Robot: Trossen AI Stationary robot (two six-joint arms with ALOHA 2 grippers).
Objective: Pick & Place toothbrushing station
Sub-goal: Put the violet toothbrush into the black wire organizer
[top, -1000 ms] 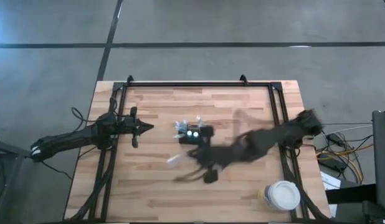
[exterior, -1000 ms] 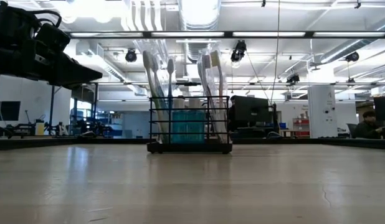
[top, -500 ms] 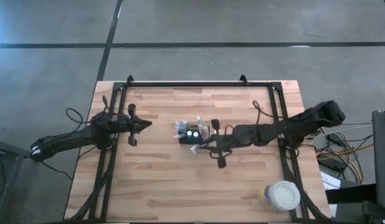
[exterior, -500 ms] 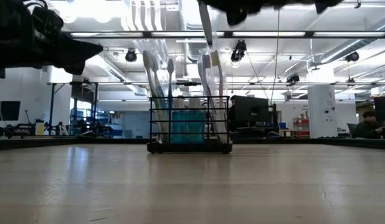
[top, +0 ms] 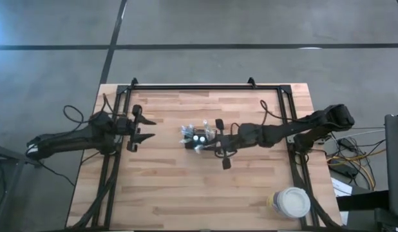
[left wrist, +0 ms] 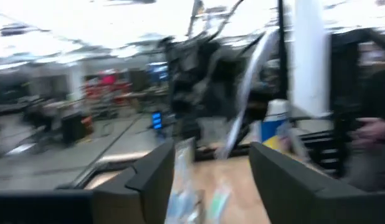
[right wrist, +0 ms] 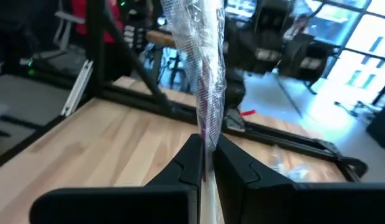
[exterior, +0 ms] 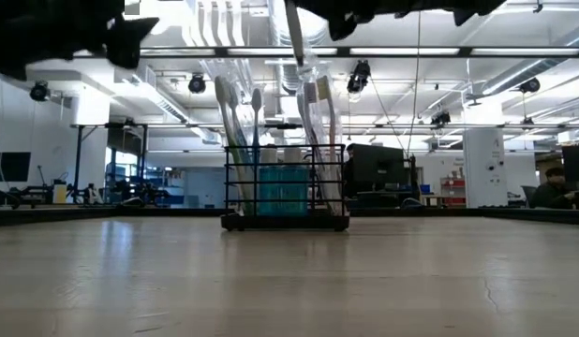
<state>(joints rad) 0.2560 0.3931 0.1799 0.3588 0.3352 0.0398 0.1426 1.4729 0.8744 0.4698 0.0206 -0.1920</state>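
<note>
The toothbrushing station (top: pixel 198 137), a black wire-mesh caddy (exterior: pixel 285 195), stands on its base at the table's middle, with several toothbrushes upright in it and a teal cup behind the mesh. My right gripper (top: pixel 210 145) reaches in from the table's right, just above and beside the caddy, shut on a toothbrush in clear wrapping (right wrist: pixel 202 56). In the low view that toothbrush (exterior: pixel 295 33) slants down toward the caddy's top. My left gripper (top: pixel 147 129) stands open at the table's left, raised and holding nothing (left wrist: pixel 211 180). My right gripper pinches the wrapped toothbrush (right wrist: pixel 209 135) between its two fingers, which come nearly level from the table's right. The brush runs on beyond the fingertips. It is lifted clear and slants steeply, its lower end (exterior: pixel 304 64) just above the brushes in the caddy.
A round white-lidded tub (top: pixel 292 202) stands at the table's near right corner. A black frame (top: pixel 205 87) runs along the far edge and down both sides. Bare wood lies in front of the caddy (exterior: pixel 289 281).
My right gripper has swung from the near middle of the table toward the caddy, bringing the wrapped toothbrush over it. My left gripper has risen, drawn back a little toward the left edge, and opened.
</note>
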